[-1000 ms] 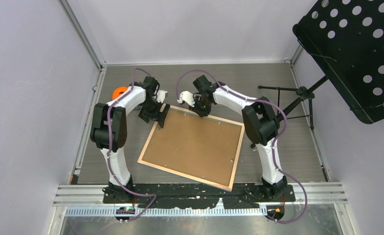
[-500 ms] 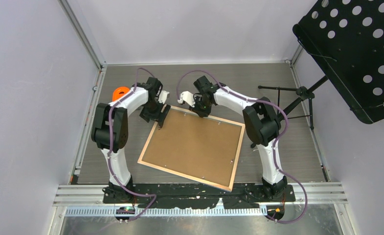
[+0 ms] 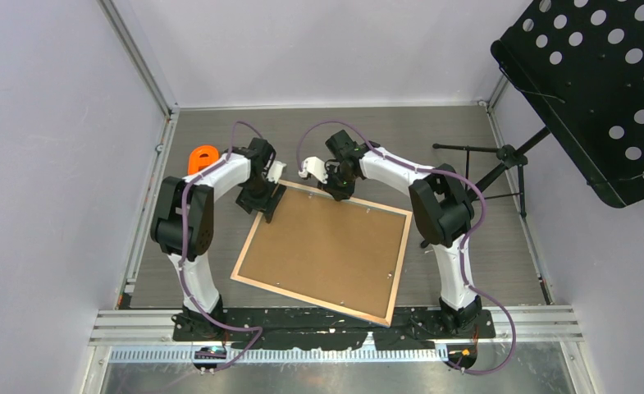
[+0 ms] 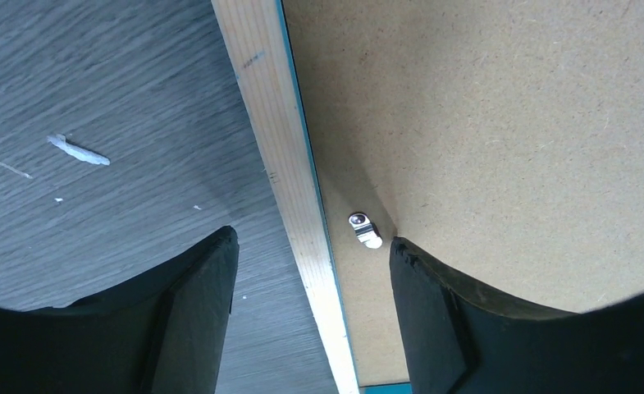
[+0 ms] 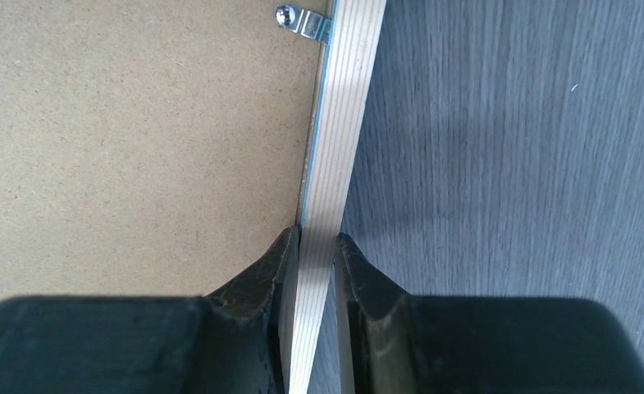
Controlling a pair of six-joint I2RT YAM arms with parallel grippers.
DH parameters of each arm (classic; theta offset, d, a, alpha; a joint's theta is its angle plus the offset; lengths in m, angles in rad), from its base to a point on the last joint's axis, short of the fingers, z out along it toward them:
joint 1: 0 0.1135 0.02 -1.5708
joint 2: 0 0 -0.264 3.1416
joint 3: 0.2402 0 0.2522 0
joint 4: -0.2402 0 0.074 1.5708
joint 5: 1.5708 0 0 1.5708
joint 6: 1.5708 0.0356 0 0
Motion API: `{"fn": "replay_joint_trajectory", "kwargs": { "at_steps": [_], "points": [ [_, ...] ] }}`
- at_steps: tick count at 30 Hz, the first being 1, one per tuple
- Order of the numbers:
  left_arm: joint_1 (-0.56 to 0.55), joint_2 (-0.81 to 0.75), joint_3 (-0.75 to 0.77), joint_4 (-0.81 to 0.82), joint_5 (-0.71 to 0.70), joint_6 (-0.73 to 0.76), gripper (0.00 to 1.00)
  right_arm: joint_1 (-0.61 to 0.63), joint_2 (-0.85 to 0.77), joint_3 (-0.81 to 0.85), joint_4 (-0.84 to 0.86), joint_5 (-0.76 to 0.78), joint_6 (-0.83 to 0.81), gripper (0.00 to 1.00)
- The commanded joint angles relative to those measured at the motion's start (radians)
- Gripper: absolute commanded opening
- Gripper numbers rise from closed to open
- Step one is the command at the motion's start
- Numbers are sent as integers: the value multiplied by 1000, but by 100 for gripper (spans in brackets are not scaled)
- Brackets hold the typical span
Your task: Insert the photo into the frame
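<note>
Back-up frame [image 5: 343,123] flat on tabletop [image 3: 343,131], backing board [image 3: 326,246] seated inside; photo not visible. Far rail pinched by right tool [image 5: 317,242]; left tool [image 4: 312,246] spread wide astride left rail, beside clip [image 4: 365,231]. Probably clip-working stage; next, fine fingertip placement on clip.

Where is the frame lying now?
Top view: the frame lies back up in the middle of the table, its far edge pinched by the right gripper.

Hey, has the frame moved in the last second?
Yes. The frame has slid slightly toward the near edge, its near corner reaching farther over the black base strip.
</note>
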State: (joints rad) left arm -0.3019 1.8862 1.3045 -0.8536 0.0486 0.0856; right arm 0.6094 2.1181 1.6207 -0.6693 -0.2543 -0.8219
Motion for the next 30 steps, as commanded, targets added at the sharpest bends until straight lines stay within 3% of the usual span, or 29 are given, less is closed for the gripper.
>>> {"fn": "replay_joint_trajectory", "kwargs": {
  "at_steps": [1, 13, 23, 30],
  "points": [
    [-7, -43, 6, 28, -12, 3, 66, 18, -49, -20, -43, -41, -28, 6],
    [-12, -30, 28, 22, -2, 5, 63, 16, -49, -22, -43, -51, -24, 6],
    [-32, -22, 36, 25, -37, 11, 68, 18, -47, -22, -44, -52, -20, 6],
    [-37, -30, 24, 31, -72, 21, 63, 18, -47, -25, -41, -49, -22, 6]
  ]
}}
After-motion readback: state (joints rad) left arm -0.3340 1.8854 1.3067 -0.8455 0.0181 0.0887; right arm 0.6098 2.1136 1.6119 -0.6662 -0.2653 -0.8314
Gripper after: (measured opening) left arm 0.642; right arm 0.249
